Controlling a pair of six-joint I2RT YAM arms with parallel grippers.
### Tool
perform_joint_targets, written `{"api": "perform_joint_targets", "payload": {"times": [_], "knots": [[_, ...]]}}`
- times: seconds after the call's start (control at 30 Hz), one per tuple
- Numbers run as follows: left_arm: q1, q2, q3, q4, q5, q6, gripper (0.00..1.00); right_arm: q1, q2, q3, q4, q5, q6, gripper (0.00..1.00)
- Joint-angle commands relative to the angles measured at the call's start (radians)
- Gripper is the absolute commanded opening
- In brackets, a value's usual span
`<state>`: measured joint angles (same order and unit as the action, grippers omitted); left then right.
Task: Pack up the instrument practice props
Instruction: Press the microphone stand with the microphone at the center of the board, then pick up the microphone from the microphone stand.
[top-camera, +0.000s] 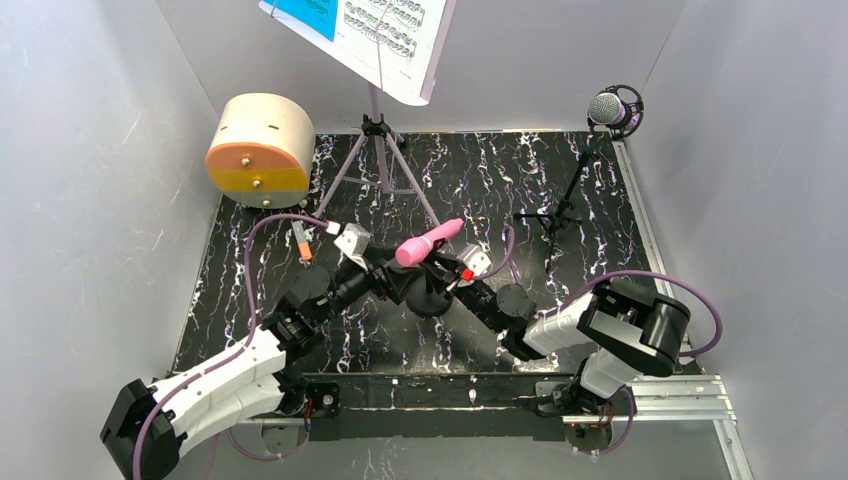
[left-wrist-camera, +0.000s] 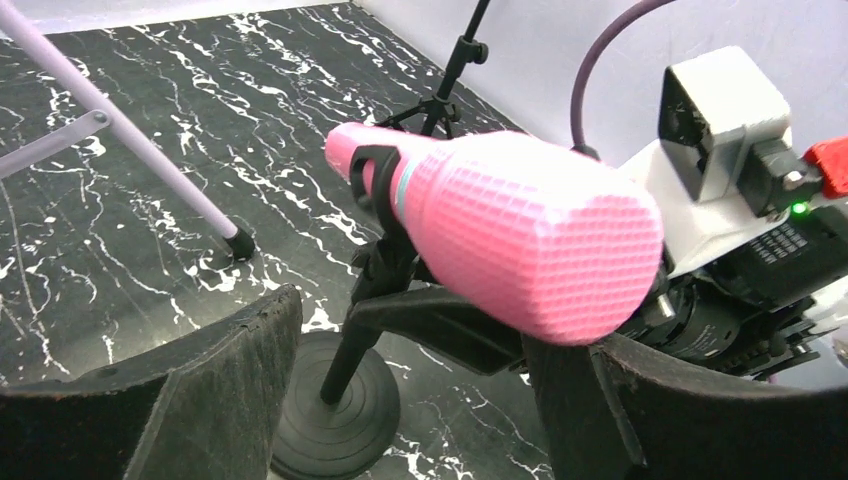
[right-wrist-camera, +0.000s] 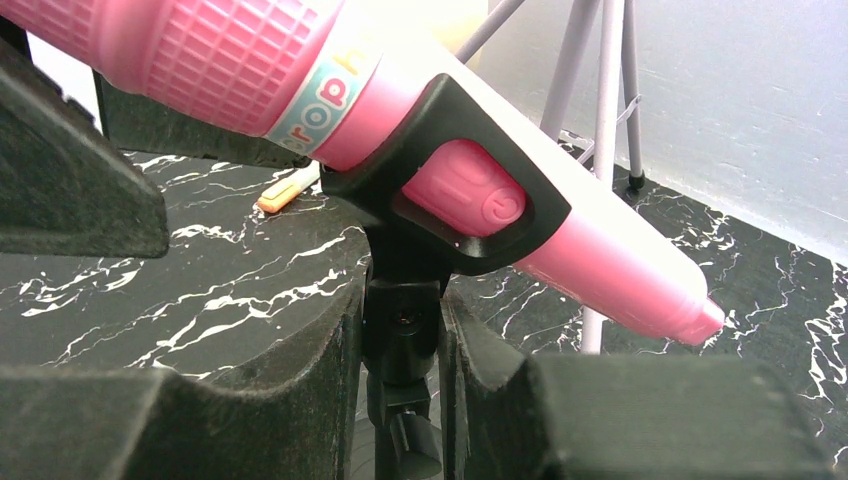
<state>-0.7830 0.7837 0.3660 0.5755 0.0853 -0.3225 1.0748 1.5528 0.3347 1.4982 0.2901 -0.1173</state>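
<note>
The pink microphone rests tilted in the clip of a black stand with a round base at the table's middle. My left gripper is open, its fingers wide on either side below the mic's head. My right gripper is shut on the stand's post joint just under the clip. The lilac music stand holds blue and white sheet music at the back. The silver-mesh purple mic stands on its tripod at the back right.
A round cream box with an orange front sits at the back left. An orange marker lies on the black marbled table beside the left arm. A music stand leg ends near my left gripper. Grey walls close three sides.
</note>
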Motion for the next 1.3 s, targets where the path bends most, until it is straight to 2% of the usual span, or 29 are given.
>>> {"api": "perform_joint_targets", "payload": {"times": [0.0,0.4,0.57,0.7,0.83,0.97,1.17,1.27], "knots": [[-0.004,0.023,0.077,0.029,0.041,-0.034,0.78,-0.004,0.032,0.003,-0.07,0.06,-0.073,0.01],[-0.003,0.012,0.074,0.055,-0.263,-0.221,0.77,0.011,0.063,-0.016,-0.036,0.055,-0.076,0.01],[-0.004,0.028,0.063,0.089,-0.313,-0.302,0.77,0.02,0.078,-0.026,-0.013,0.058,-0.076,0.01],[-0.004,0.02,0.075,0.054,-0.255,-0.27,0.78,0.02,0.08,-0.029,-0.012,0.095,-0.081,0.01],[-0.004,-0.006,0.128,-0.089,-0.169,-0.215,0.79,0.02,0.079,-0.021,-0.017,0.133,-0.111,0.01],[-0.004,-0.04,0.226,-0.316,-0.115,-0.128,0.8,0.02,0.081,-0.007,-0.038,0.138,-0.153,0.01],[-0.004,-0.083,0.42,-0.678,-0.19,-0.017,0.81,0.02,0.086,0.014,-0.073,0.119,-0.193,0.01],[-0.004,-0.047,0.538,-0.812,-0.208,0.025,0.83,0.02,0.093,0.025,-0.093,0.096,-0.199,0.01]]}}
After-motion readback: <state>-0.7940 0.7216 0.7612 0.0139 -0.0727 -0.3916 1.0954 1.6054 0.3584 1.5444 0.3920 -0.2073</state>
